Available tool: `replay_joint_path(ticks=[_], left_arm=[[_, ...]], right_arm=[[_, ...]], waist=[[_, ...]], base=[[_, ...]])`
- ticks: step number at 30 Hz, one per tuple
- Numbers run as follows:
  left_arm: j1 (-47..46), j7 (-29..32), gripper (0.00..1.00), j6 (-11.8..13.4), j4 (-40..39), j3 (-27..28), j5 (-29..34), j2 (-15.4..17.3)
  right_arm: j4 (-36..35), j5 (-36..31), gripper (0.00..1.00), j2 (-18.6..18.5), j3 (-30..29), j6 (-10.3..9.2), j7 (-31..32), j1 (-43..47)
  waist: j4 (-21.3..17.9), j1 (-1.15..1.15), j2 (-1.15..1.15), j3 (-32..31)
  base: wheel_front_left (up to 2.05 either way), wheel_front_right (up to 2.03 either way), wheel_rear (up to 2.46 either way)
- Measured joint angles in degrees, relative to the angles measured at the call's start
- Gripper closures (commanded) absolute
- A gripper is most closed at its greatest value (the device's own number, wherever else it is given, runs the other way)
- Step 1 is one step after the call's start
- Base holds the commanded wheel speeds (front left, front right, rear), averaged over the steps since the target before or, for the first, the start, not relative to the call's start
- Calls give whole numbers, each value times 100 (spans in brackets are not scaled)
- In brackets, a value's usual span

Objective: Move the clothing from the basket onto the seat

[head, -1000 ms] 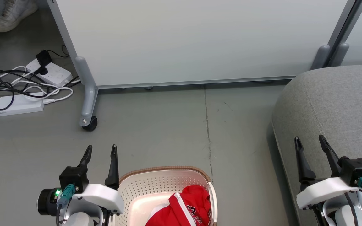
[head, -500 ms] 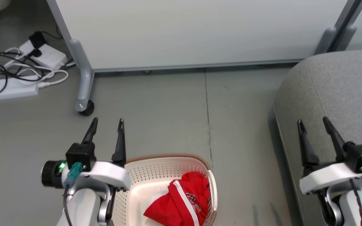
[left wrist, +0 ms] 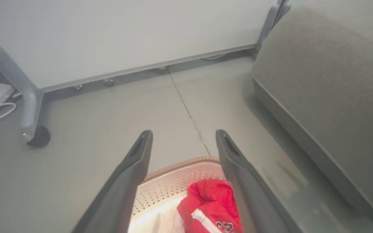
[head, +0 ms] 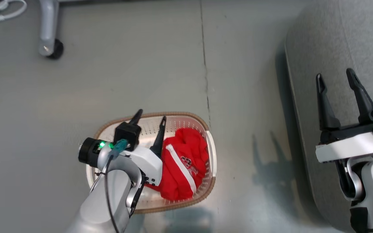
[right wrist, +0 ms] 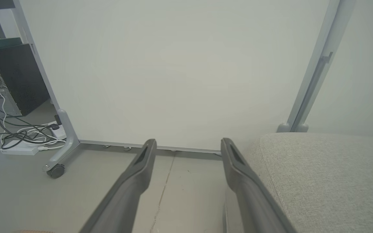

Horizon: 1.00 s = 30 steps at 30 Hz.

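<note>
Fingers [head: 325,103] spread wide: left gripper [head: 151,115] above basket [head: 180,114], right gripper [head: 334,72] by seat [head: 361,38], grey floor [head: 248,97] between.

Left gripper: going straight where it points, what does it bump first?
Probably the floor beyond the far rim of the basket: the left wrist view shows bare floor between the open jaws of the left gripper. Depth is unclear; it might clip that rim.

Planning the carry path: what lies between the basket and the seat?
In the head view, only bare grey floor lies between the basket and the seat.
</note>
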Motion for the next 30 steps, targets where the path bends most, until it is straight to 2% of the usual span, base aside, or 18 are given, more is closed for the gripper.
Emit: replay_joint_path(ticks=[8, 14, 19, 23, 28, 29, 30], left_arm=[[-614, 725, 0, -277, 1347, -971, -410, -3], [-1050, 1069, 0, -310, 2317, -1351, -405, -4], [-1329, 1209, 0, -333, 3019, -1500, -280, 49], [-1493, 1262, 0, -224, 3249, -1506, -269, 214], [-1575, 1446, 0, -209, 3367, -1501, -299, 322], [-1615, 1462, 25, -224, 3374, -1516, -302, 356], [-1649, 1467, 71, -226, 3384, -1537, -291, 387]], right_arm=[[-172, 20, 0, 45, 153, 0, -86, -310], [-204, 55, 0, 136, 287, 0, -153, -516], [-123, 136, 0, 209, 457, 0, -190, -672], [-58, 199, 0, 281, 568, 0, -210, -754], [-69, 286, 0, 366, 616, 0, -218, -858], [-85, 287, 0, 375, 625, 0, -219, -860], [-97, 289, 0, 385, 625, 0, -219, -861]], waist=[[-329, 0, 0, 922], [-599, 0, 0, 1498], [-884, 0, 0, 1852], [-1103, 0, 0, 2087], [-1335, 0, 0, 2309], [-1367, 0, 0, 2348], [-1395, 0, 0, 2389]], base=[[0, 0, 0], [0, 0, 0], [0, 0, 0], [0, 0, 0], [0, 0, 0], [0, 0, 0], [0, 0, 0]])
